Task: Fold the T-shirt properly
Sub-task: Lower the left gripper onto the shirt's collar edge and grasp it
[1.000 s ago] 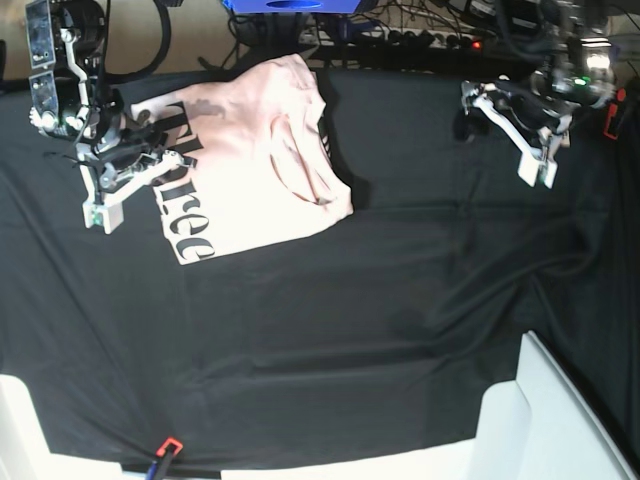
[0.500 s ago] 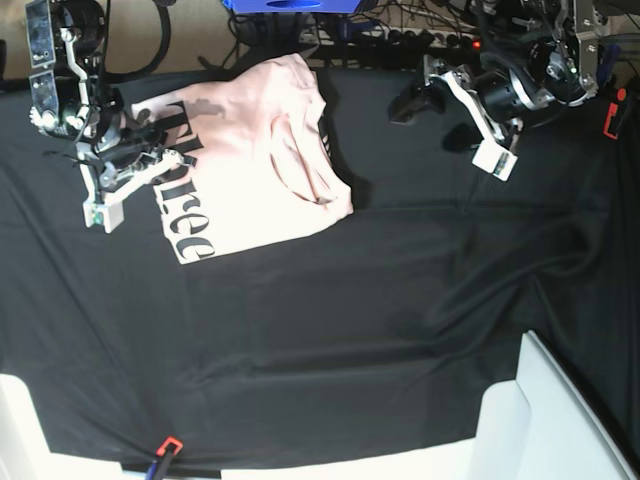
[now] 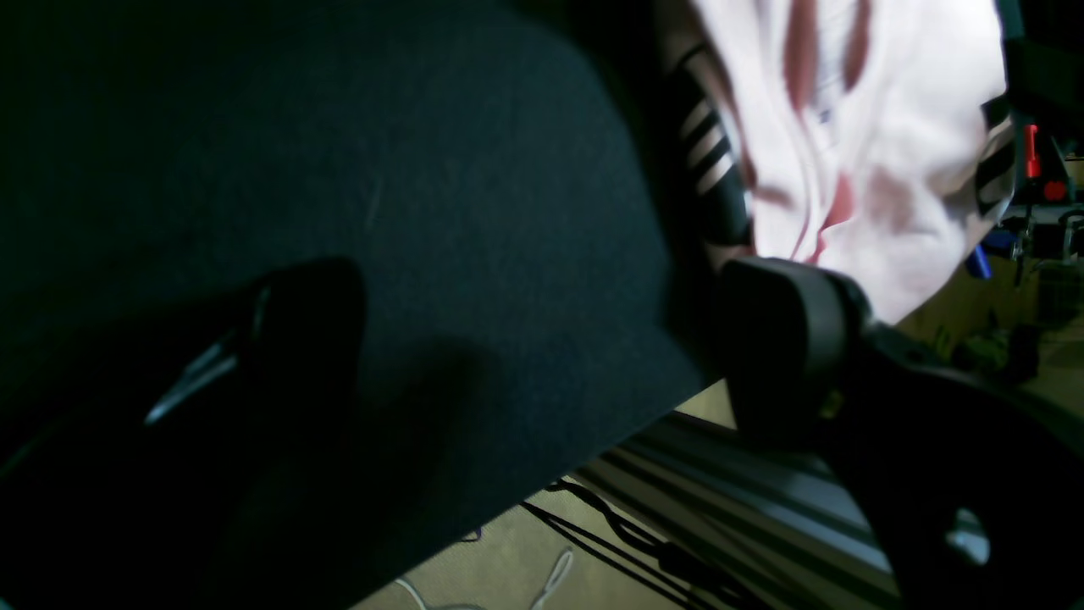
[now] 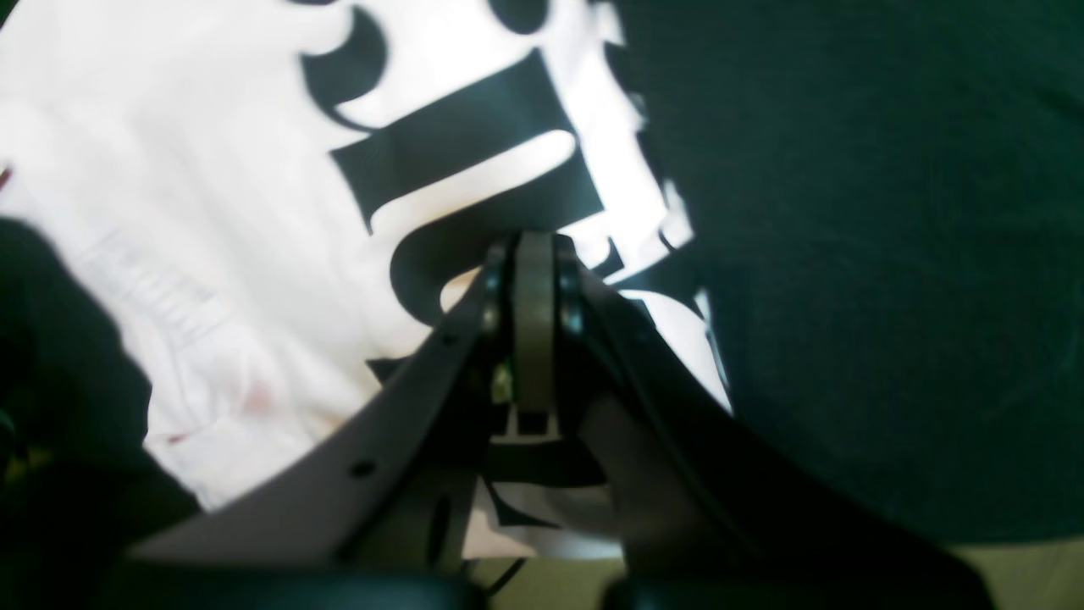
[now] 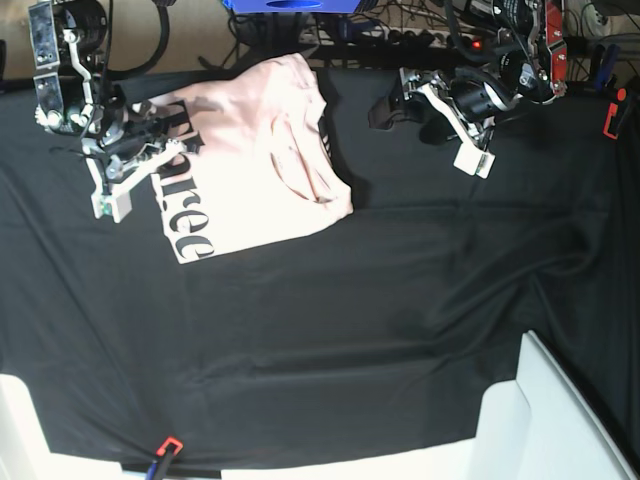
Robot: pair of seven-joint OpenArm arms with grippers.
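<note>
Two grippers work here: the right gripper (image 4: 533, 280) is pinched together at the T-shirt (image 5: 255, 160) lying half-folded on the black table cloth (image 5: 350, 330); the left gripper (image 5: 430, 110), jaws spread, should grab the far edge squarely

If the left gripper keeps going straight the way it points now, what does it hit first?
Most likely the black table cloth: the open left gripper aims at bare cloth, with the T-shirt off to one side of that line. Depth is hard to judge from here.
</note>
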